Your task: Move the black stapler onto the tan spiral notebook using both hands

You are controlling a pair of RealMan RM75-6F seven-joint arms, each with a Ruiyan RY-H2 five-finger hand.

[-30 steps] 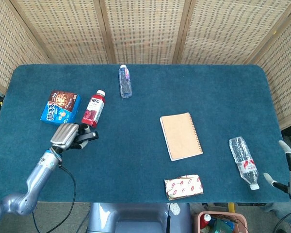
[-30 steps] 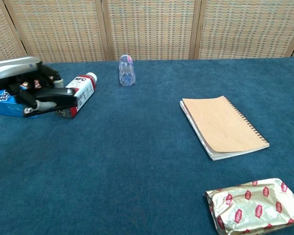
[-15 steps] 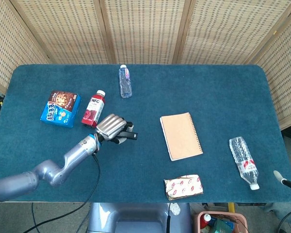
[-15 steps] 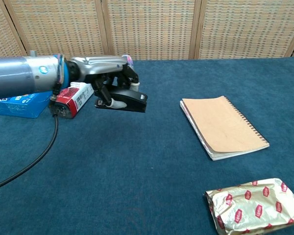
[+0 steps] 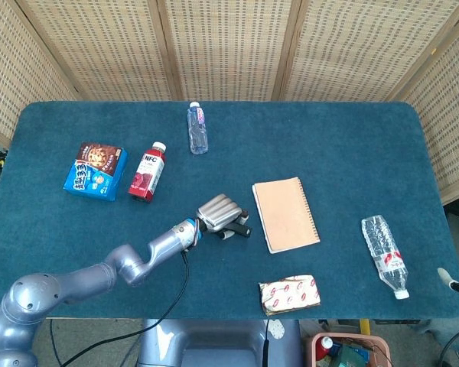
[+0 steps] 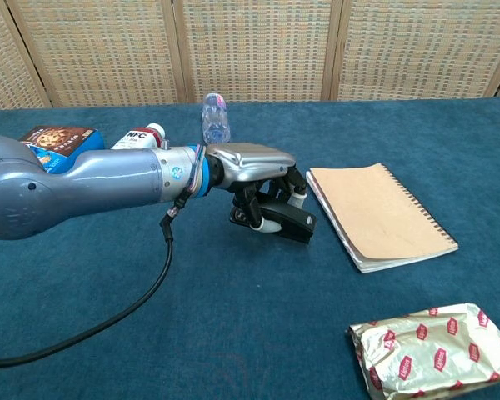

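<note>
My left hand (image 5: 219, 212) (image 6: 252, 167) holds the black stapler (image 5: 236, 228) (image 6: 281, 221) low over the blue cloth, just left of the tan spiral notebook (image 5: 285, 214) (image 6: 381, 213). The fingers (image 6: 252, 208) wrap around the stapler's rear, and its front end points toward the notebook. The notebook lies flat with nothing on it. Of my right hand only two pale fingertips (image 5: 446, 277), set apart, and part of a black finger show at the right edge of the head view.
A red juice bottle (image 5: 148, 172) and a blue snack box (image 5: 96, 170) lie at the left. A clear bottle (image 5: 198, 128) lies at the back, another (image 5: 385, 254) at the right. A foil packet (image 5: 290, 293) sits near the front edge. A black cable (image 6: 125, 312) trails from my left arm.
My left hand has carried the stapler rightward from beside the juice bottle to just left of the notebook. My right hand has slid further out of the head view.
</note>
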